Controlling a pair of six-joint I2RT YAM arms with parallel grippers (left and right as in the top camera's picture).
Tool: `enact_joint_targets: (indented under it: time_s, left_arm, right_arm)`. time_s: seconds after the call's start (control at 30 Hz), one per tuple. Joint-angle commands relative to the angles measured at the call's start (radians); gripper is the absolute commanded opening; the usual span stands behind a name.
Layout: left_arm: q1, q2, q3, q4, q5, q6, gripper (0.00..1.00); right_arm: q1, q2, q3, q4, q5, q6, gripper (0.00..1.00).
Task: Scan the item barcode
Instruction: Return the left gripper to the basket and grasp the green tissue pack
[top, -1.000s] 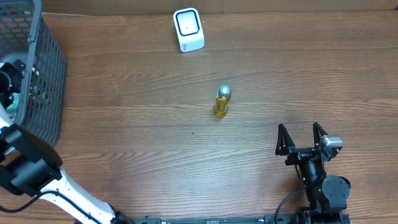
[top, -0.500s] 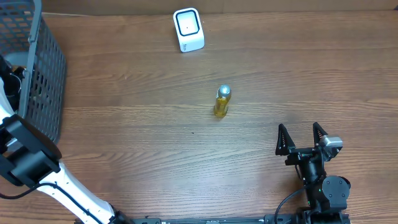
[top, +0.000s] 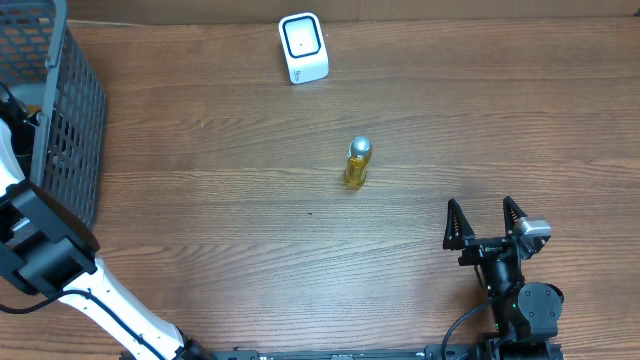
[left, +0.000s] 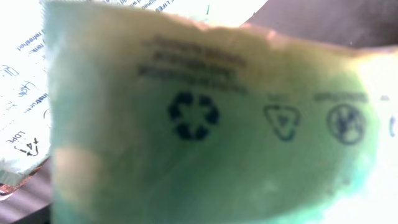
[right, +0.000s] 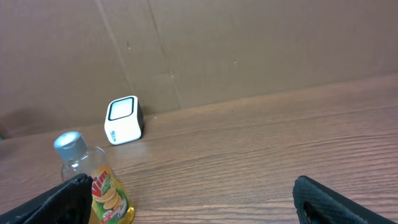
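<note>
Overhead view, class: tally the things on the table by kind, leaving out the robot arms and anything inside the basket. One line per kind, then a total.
Bottle: 1
Barcode scanner: 1
Mesh basket: 1
Total: 3

The yellow bottle (right: 107, 198) wears a label reading "Vim"; the green pack (left: 205, 155) shows a three-arrow recycling sign, a triangle mark and a round mark under print too blurred to read; the white wrapper (left: 22, 87) beside it says "LDPE".
</note>
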Motion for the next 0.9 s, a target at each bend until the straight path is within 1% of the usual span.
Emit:
enact_joint_targets:
  time_s: [0.0,0.13,0.33,0.37,0.43,0.47,0.63,0.73,0.87]
  left_arm:
    - [-0.007,0.011,0.001,0.016,0.004,0.02,0.9]
    - [-0.007,0.011,0.002,0.035,0.004,0.047,0.91]
    - [-0.006,0.011,0.001,0.051,0.004,0.047,0.9]
    - [-0.007,0.011,0.002,0.053,0.004,0.046,0.88]
    - [-0.007,0.011,0.001,0.054,0.004,0.046,0.76]
    - [-0.007,0.011,0.001,0.055,0.004,0.046,0.73]
    - [-0.007,0.011,0.001,0.062,0.004,0.046,0.72]
    - [-0.007,0.011,0.001,0.063,0.004,0.047,0.67]
    - [-0.007,0.011,0.001,0.047,0.005,0.047,0.64]
  right_arm:
    - [0.007,-0.01,-0.011,0.004,-0.003,-0.004,1.0]
    - [0.007,-0.01,-0.011,0.004,-0.002,-0.004,1.0]
    - [0.007,-0.01,-0.011,0.004,-0.003,-0.004,1.0]
    - [0.007,-0.01,-0.011,0.004,-0.003,-0.004,1.0]
    - [0.007,-0.01,-0.011,0.004,-0.003,-0.004,1.0]
    - [0.007,-0.01,-0.011,0.004,-0.002,-0.004,1.0]
    - [0.007,-0.01,-0.011,0.004,-0.003,-0.004,1.0]
    - [0.007,-0.01,-0.011,0.004,-0.003,-0.004,1.0]
    - [0.007,-0.01,-0.011,0.004,-0.003,-0.004,1.0]
